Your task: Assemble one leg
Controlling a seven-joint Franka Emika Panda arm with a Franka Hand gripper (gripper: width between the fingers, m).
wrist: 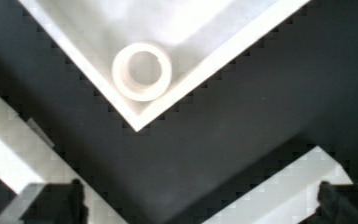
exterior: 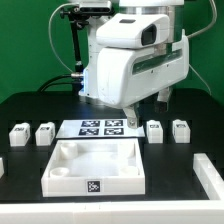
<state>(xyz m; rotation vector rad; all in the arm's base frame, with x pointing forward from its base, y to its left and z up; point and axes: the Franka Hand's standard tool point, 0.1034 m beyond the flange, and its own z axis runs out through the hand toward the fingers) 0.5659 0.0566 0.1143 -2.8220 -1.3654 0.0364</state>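
Observation:
Several legs stand in a row on the black table: two at the exterior view's left (exterior: 18, 132) (exterior: 45, 132) and two at its right (exterior: 154, 130) (exterior: 180, 129). Each is a small white block with a black-and-white tag. My gripper (exterior: 146, 110) hangs above the table behind the right-hand legs, apart from them. In the wrist view the gripper (wrist: 197, 205) is open and empty, with dark fingertips (wrist: 51, 203) wide apart. Beyond them lies a white corner with a round hole (wrist: 140, 72). No leg shows in the wrist view.
The large white square tray-like part (exterior: 60, 160) lies at the front centre. The marker board (exterior: 100, 127) lies flat behind it. Another white part (exterior: 212, 175) sits at the exterior view's right edge. White strips (wrist: 318, 165) cross the wrist view.

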